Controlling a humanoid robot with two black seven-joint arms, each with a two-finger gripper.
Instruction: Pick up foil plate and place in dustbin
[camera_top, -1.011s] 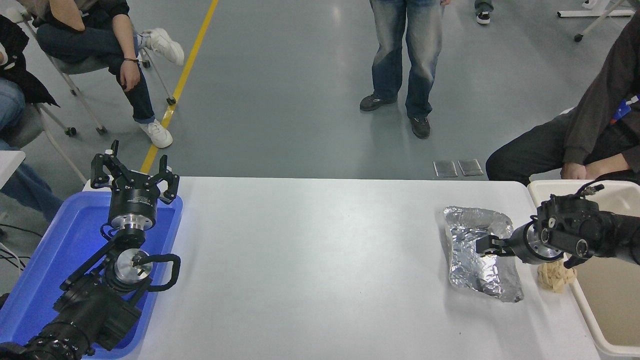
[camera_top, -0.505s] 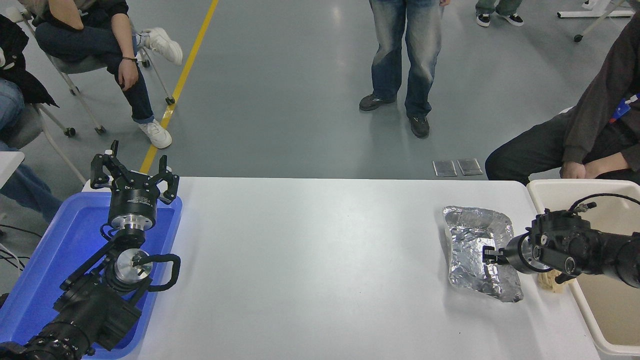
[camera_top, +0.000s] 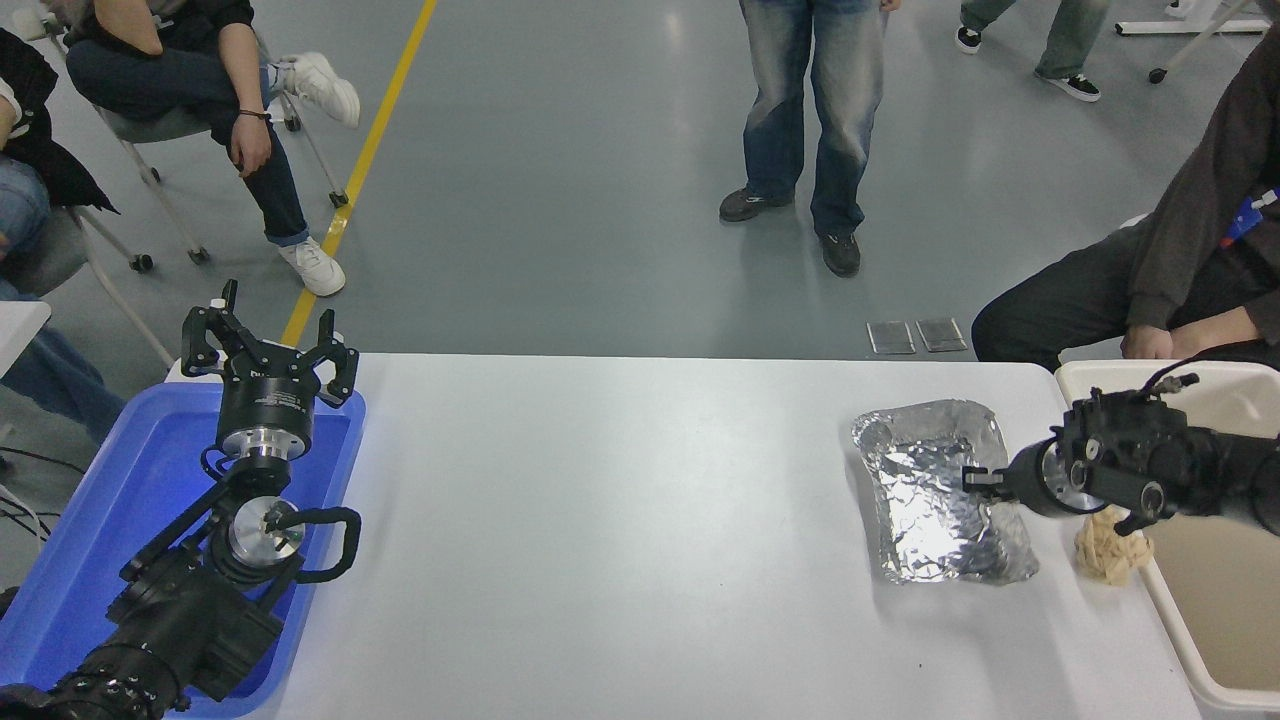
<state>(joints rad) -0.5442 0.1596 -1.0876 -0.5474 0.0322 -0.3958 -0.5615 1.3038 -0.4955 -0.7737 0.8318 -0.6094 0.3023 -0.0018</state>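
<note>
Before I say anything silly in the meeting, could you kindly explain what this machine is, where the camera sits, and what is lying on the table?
This is a humanoid robot seen from its own head camera, looking forward and down over a white table. The two black arms are the robot's. The left gripper is parked, open, over a blue tray at the lower left. The right gripper reaches in from the right edge and sits at the right-hand edge of the foil plate, a crinkled silver tray; whether it has gripped it is hard to tell. A small tan paper ball lies beside the cream dustbin, where the plate should go. People sit and stand beyond the table.
</note>
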